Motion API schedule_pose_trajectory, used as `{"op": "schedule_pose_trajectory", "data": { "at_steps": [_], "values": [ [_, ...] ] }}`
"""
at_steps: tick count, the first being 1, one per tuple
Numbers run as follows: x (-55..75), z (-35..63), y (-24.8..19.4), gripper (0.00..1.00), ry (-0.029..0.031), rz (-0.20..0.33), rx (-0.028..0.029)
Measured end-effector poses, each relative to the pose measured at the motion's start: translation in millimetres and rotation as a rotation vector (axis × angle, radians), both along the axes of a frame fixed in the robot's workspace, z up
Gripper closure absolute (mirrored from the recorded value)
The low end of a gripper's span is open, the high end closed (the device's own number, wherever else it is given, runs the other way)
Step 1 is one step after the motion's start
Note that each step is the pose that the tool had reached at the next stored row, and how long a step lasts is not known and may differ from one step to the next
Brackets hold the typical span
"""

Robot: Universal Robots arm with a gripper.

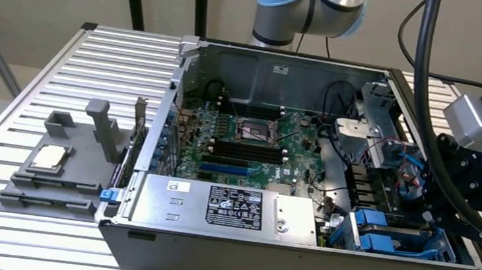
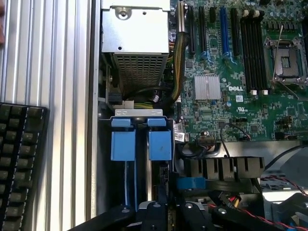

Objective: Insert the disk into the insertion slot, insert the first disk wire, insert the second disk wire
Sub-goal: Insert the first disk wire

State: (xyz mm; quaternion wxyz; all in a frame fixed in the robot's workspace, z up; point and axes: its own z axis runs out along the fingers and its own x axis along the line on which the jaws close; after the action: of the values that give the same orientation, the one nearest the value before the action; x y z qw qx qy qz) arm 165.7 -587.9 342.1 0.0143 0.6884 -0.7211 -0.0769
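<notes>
One open computer case (image 1: 299, 266) lies on its side with the panel off, probably so the arm can reach in from above. Landmark: the power-supply box (image 1: 225, 206) at the case's near wall.

The motherboard (image 1: 250, 136) lies flat just behind the box, deeper in the case.

The gripper (image 2: 163, 211) hangs over the far end of the insertion slot (image 2: 142, 159), away from the box. Spread or pressed together: nearly together.

The slot runs along the same wall, just beside the box.

The disk (image 2: 159, 144) is judged to be the blue-ended unit standing edge-on in the slot, blue end toward the box and in line with the gripper, an alignment suited to a straight push along the rails. A second blue block (image 2: 122, 144) stands just beside it.

Red and black wires (image 2: 269, 204) lie loose past the slot, farther from the box. Whether any are connected cannot be told.
</notes>
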Motion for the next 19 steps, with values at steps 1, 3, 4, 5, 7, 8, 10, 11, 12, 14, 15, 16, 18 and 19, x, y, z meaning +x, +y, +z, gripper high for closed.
{"op": "schedule_pose_trajectory", "data": {
  "at_steps": [1,3,4,5,7,8,10,11,12,14,15,16,18,19],
  "values": [
    [0.0,-0.1,0.0,0.84,-0.0013,0.0,-0.0001],
    [0.0,-0.4,0.0,0.84,-0.004,0.0,-0.0003],
    [0.0,-0.5,0.0,0.84,-0.0052,0.0,-0.0004],
    [-0.1,-0.7,0.0,0.84,-0.0065,0.0,-0.0005],
    [-0.4,-1.1,0.1,0.84,-0.0082,0.0,-0.0006],
    [-0.6,-1.3,0.1,0.84,-0.0086,0.0,-0.0009],
    [-1.2,-1.5,0.1,0.84,-0.0091,0.0,-0.0027],
    [-1.5,-1.6,0.1,0.84,-0.0093,0.0,-0.0034],
    [-1.8,-1.8,0.1,0.84,-0.0094,0.0,-0.0042],
    [-2.0,-2.3,0.1,0.84,-0.0096,0.0,-0.0061],
    [-2.0,-2.7,0.1,0.84,-0.0096,0.0,-0.0071],
    [-2.1,-3.2,0.2,0.84,-0.0096,0.0,-0.0077],
    [-2.1,-4.3,0.4,0.84,-0.0097,0.0,-0.0083],
    [-2.1,-4.9,0.6,0.84,-0.0098,0.0,-0.0084]
  ]
}}
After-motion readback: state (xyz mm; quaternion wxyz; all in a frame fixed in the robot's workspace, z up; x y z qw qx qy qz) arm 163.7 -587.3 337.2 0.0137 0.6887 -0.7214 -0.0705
